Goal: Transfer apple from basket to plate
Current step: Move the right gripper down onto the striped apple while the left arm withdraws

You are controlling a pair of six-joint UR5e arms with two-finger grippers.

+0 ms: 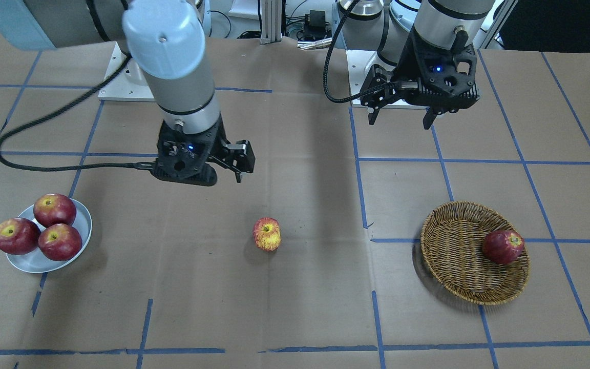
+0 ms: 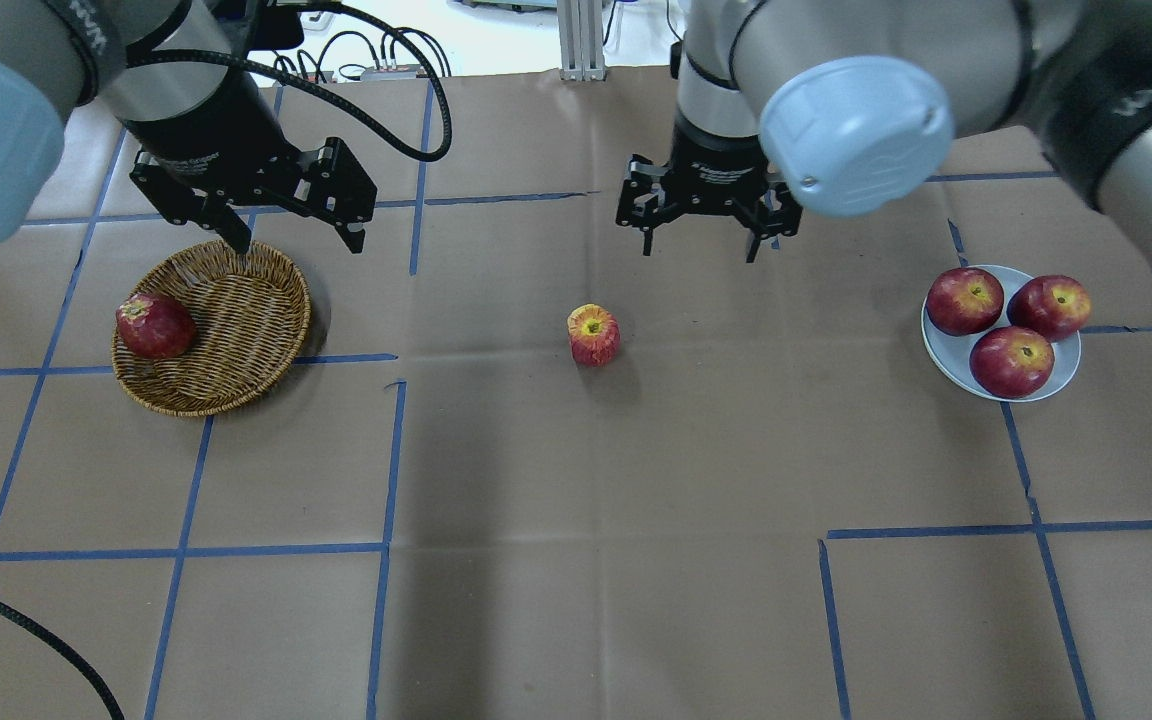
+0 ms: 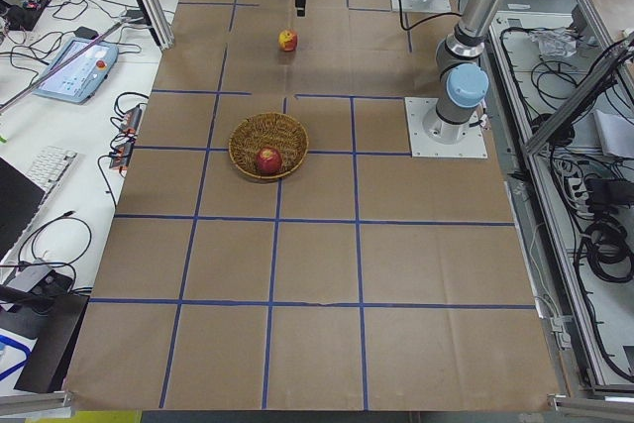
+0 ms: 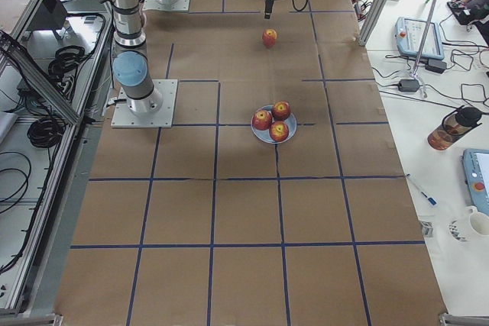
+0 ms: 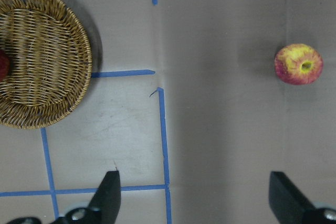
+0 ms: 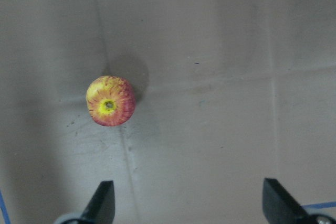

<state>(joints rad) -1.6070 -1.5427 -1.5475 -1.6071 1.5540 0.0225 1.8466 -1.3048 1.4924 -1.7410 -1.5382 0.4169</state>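
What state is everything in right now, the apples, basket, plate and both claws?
streaked apple, standing on the bare table, untouched.
basket, holds one dark red apple.
plate, holds three dark red apples.
left gripper, open, empty, raised.
right gripper, open, empty, raised.

Left pincer (image 2: 296, 245) and right pincer (image 2: 698, 250), both downward, fingers wide apart.

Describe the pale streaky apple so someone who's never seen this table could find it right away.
On the brown-papered table with blue tape lines, look midway between the wicker basket and the grey-white plate. The apple sits alone on bare paper there, light red streaked with yellow, unlike the dark red apples in the basket and on the plate.
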